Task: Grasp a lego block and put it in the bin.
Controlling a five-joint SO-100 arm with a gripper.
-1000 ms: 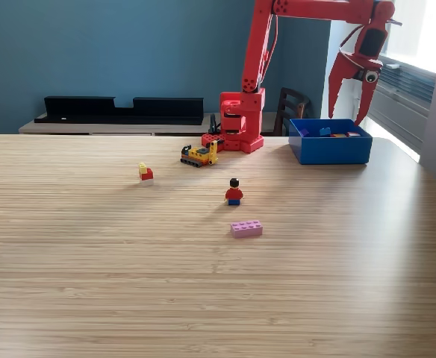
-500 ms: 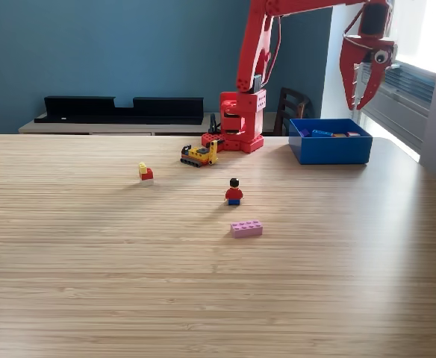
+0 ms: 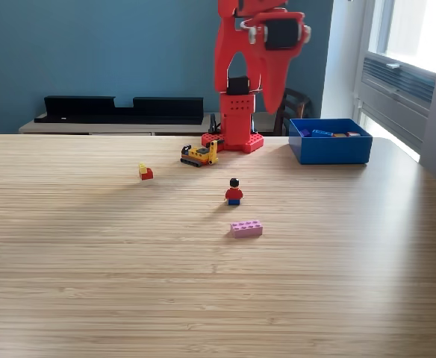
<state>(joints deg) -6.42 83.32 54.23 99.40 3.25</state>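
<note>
A pink lego block (image 3: 246, 228) lies flat on the wooden table, in the middle of the exterior view. Beyond it stands a small lego figure (image 3: 234, 192) in red and blue. A little red-and-yellow block (image 3: 145, 172) sits to the left, and a yellow lego vehicle (image 3: 200, 154) rests near the arm's base. The blue bin (image 3: 330, 149) stands at the back right with several blocks inside. My red gripper (image 3: 272, 89) hangs in front of the base, a little to the right, pointing down and seen edge-on, far from every block. Nothing shows between its fingers, and their gap is hidden.
The arm's red base (image 3: 237, 130) stands at the table's far edge. Behind it are a black shelf unit (image 3: 121, 108) and a dark chair (image 3: 291, 104). A window and radiator fill the right side.
The arm has swung from above the bin at the right back toward the centre, in front of its base. The blocks on the table have not moved.
</note>
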